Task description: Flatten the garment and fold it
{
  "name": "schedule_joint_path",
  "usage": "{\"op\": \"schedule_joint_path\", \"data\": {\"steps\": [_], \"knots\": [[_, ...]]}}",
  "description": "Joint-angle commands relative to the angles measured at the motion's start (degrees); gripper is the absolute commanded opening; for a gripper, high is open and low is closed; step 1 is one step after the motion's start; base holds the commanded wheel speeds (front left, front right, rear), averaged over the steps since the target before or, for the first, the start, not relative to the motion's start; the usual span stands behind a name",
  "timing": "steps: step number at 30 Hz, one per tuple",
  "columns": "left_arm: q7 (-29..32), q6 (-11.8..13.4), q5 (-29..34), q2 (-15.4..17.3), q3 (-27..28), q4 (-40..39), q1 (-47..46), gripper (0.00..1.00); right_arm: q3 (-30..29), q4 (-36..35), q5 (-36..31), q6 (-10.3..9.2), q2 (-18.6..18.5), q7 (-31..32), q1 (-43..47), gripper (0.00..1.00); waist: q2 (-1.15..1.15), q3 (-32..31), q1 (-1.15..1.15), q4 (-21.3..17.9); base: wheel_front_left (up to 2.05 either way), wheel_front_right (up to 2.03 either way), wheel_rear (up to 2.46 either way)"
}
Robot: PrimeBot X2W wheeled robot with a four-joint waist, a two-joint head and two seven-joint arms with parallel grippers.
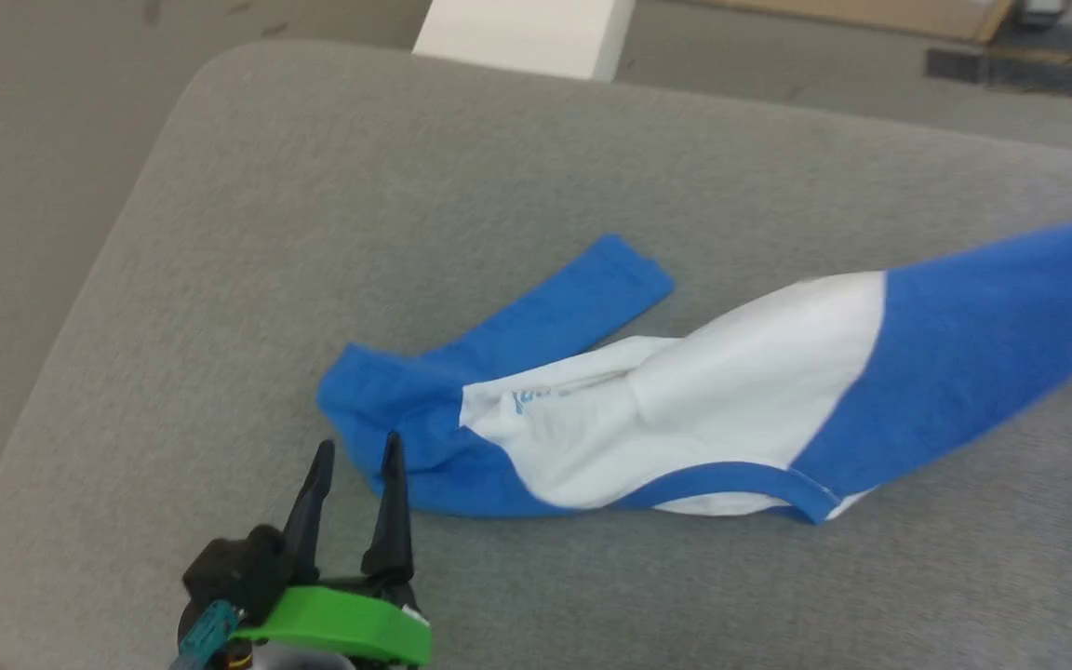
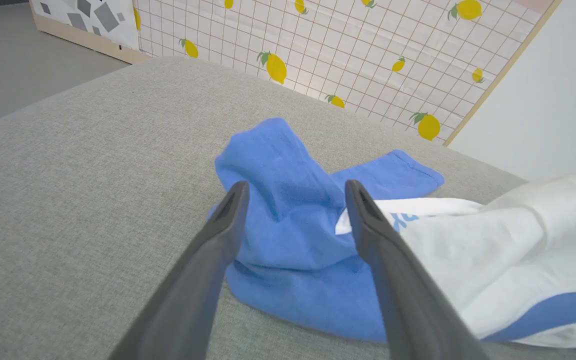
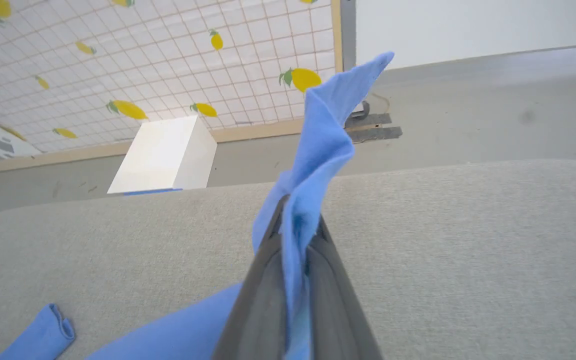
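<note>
Left claw (image 1: 359, 445), spread wide, sits at the lower left just beside the shirt (image 1: 685, 409) on the grey surface (image 1: 220, 279). Right claw (image 3: 298, 220) pinches a blue sleeve (image 1: 983, 344), maybe held up, far right.

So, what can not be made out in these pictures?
- Garment, raised sleeve: head view, blurred, cut by the right edge.
- Chest lettering: head view, too small, partly under a fold.
- Cloth inside the right gripper: right wrist view, fingers hide it.
- White box: head view, cut by the top edge.
</note>
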Motion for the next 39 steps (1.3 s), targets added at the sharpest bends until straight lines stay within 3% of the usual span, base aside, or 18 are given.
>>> {"op": "schedule_joint_path", "data": {"steps": [1, 4, 10, 18, 19, 20, 21, 22, 23, 27, 34, 39], "knots": [[-0.26, -0.44, 0.54, -0.16, 0.68, -0.23, 1.04, 1.00, -2.97, -3.15, 1.68, -0.08, -0.53, 0.98, 4.21, 0.00, 0.00, -4.48, 0.00, -4.87, 0.00, 0.00, 0.00], [-0.26, -0.56, 0.61, -0.16, 1.33, -0.47, 2.35, 1.00, -9.81, -10.46, 3.44, -0.08, 0.87, 3.41, 12.02, 0.00, 0.00, -4.91, 0.00, -6.21, 0.00, 0.00, 0.00], [-0.26, -0.87, 0.57, -0.16, 1.68, -0.45, 3.05, 1.00, -21.89, -20.69, 6.67, -0.08, 8.54, 8.14, 26.27, 0.00, 0.00, -4.29, 0.00, -8.45, 0.00, 0.00, 0.00], [-0.26, -1.62, 1.05, -0.16, 1.72, 0.94, 2.02, 1.00, -20.56, -11.47, 6.33, -0.08, 10.48, 1.81, 34.05, 0.00, 0.00, -3.74, 0.00, -10.02, 0.00, 0.00, 0.00], [-0.26, -1.67, 1.09, -0.16, 1.72, 1.17, 1.91, 1.00, -19.66, -9.69, 6.38, -0.08, 10.49, 0.55, 34.01, 0.04, 0.00, -3.73, 0.00, -10.10, 0.00, 0.00, 0.00], [-0.26, -1.70, 1.09, -0.16, 1.72, 1.33, 1.83, 1.00, -18.80, -8.57, 6.24, -0.08, 10.50, -0.40, 33.91, 0.19, 0.00, -3.73, 0.00, -10.15, 0.00, 0.00, 0.00], [-0.26, -1.71, 1.05, -0.16, 1.71, 1.49, 1.76, 1.00, -17.69, -7.54, 5.91, -0.08, 10.51, -1.44, 33.77, 0.50, 0.00, -3.71, 0.00, -10.23, 0.00, 0.00, 0.00], [-0.26, -1.72, 1.04, -0.16, 1.69, 1.64, 1.73, 1.00, -16.69, -7.06, 5.50, -0.08, 10.51, -1.98, 33.61, 0.50, 0.00, -3.70, 0.00, -10.31, 0.00, 0.00, 0.00], [-0.26, -1.73, 0.96, -0.16, 1.62, 1.80, 1.68, 1.00, -15.37, -7.02, 4.83, -0.08, 10.51, -2.33, 33.38, 1.00, 0.00, -3.69, 0.00, -10.40, 0.00, 0.00, 0.00], [-0.26, -1.68, 0.54, -0.16, 1.25, 2.25, 1.47, 1.00, -10.66, -10.71, 4.24, -0.08, 8.66, -0.60, 31.64, 1.00, 0.00, -3.80, 0.00, -10.57, 0.00, 0.00, 0.00], [-0.26, -1.50, -0.66, -0.16, -0.03, 2.64, 1.04, 1.00, -3.98, -23.44, 8.17, -0.08, 2.08, 9.90, 25.34, 1.00, 0.00, -3.78, 0.00, -9.79, 0.00, 0.00, 0.00], [-0.26, -1.43, -1.36, -0.16, -0.92, 2.82, 0.53, 1.00, 0.72, -26.45, 8.71, -0.08, 0.72, 15.62, 20.31, 1.00, 0.00, -3.15, 0.00, -8.13, 0.00, 0.00, 0.00]]}}
